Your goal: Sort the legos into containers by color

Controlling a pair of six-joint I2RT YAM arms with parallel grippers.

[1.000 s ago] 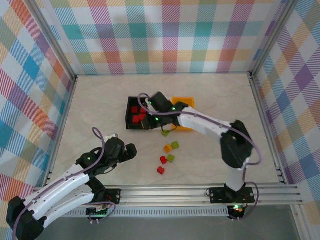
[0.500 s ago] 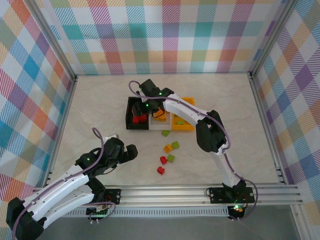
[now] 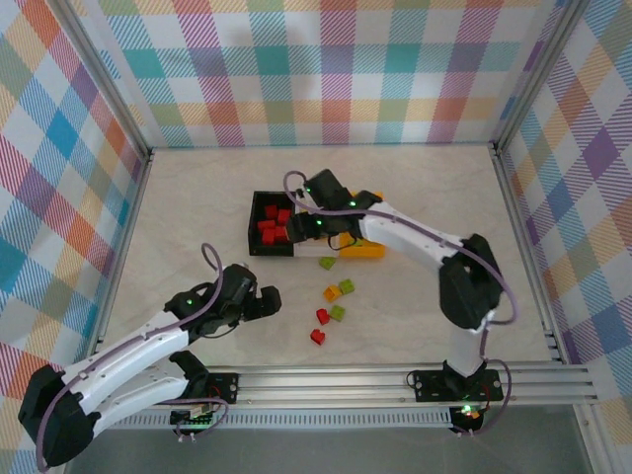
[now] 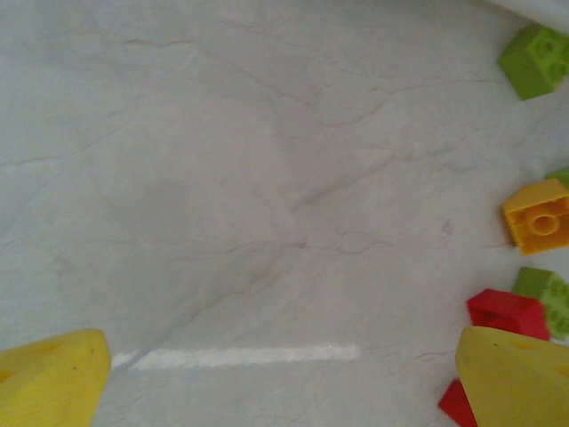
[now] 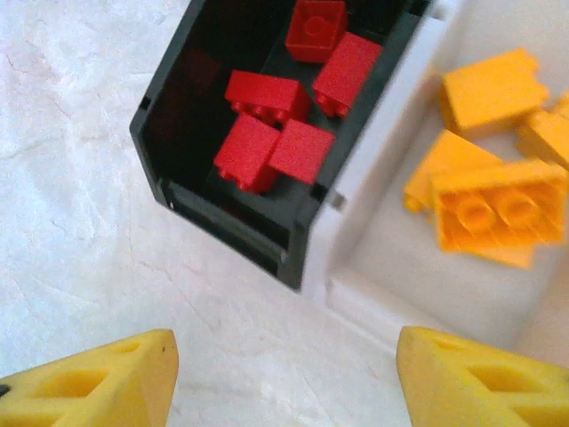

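- The right gripper (image 5: 284,382) hangs over the near end of the black rectangular plastic bin (image 5: 222,222), with its fingers apart and empty.
- Red studded plastic bricks (image 5: 267,133) lie in this bin, and orange-yellow bricks (image 5: 489,205) lie in the white plastic bin (image 5: 373,267) touching it.
- The left gripper (image 4: 284,382) is wide apart and empty, low over the desk (image 4: 267,178). It is probably aimed at the loose bricks (image 3: 332,293) just beside it.
- These loose bricks are red, green and orange, and they are not yet sorted.

Right hand (image 5: 283,345) widened over the black bin (image 5: 178,111); left hand (image 4: 280,356) neared the loose legos (image 4: 537,216).
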